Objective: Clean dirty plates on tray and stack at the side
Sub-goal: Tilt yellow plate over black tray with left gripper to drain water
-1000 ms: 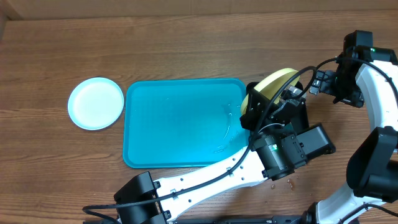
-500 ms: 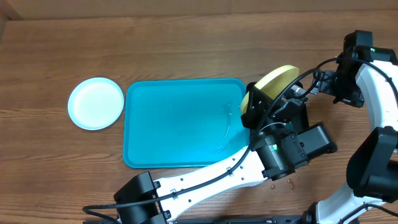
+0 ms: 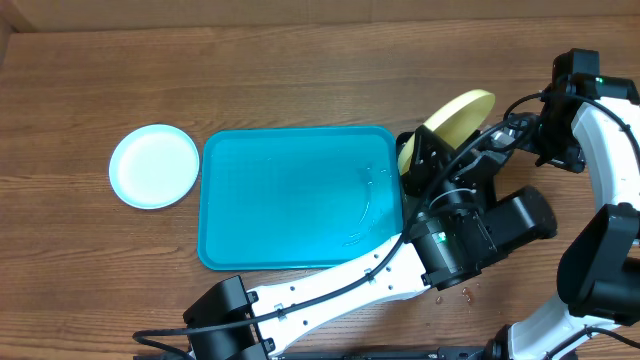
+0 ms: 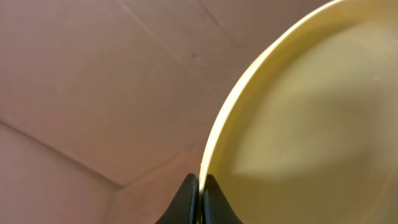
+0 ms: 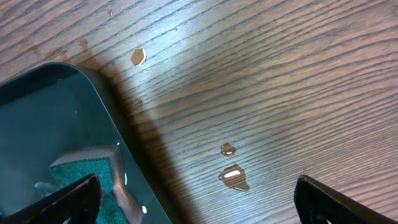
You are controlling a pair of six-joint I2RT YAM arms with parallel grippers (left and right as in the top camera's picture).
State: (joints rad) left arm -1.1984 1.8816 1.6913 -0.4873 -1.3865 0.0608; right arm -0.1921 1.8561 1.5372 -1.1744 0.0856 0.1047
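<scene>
The yellow-green plate (image 3: 458, 112) is held tilted on edge just right of the turquoise tray (image 3: 290, 200). My left gripper (image 3: 418, 158) is shut on its rim. The left wrist view shows the jaws (image 4: 200, 188) pinching the plate's edge (image 4: 298, 124). A pale plate (image 3: 154, 165), white with a light-blue rim, lies flat on the table left of the tray; I cannot tell whether it is one plate or two stacked. My right gripper (image 3: 512, 130) is open and empty (image 5: 199, 193), above the table right of the yellow-green plate.
The right wrist view shows a black tray (image 5: 93, 93) holding a green sponge (image 5: 81, 171), with brownish water drops (image 5: 233, 176) on the wooden table beside it. The left arm (image 3: 440, 250) crosses the table's front right.
The left gripper has carried the yellow-green plate to the right and farther back, off the tray's right edge. The right arm and the pale plate have not moved.
</scene>
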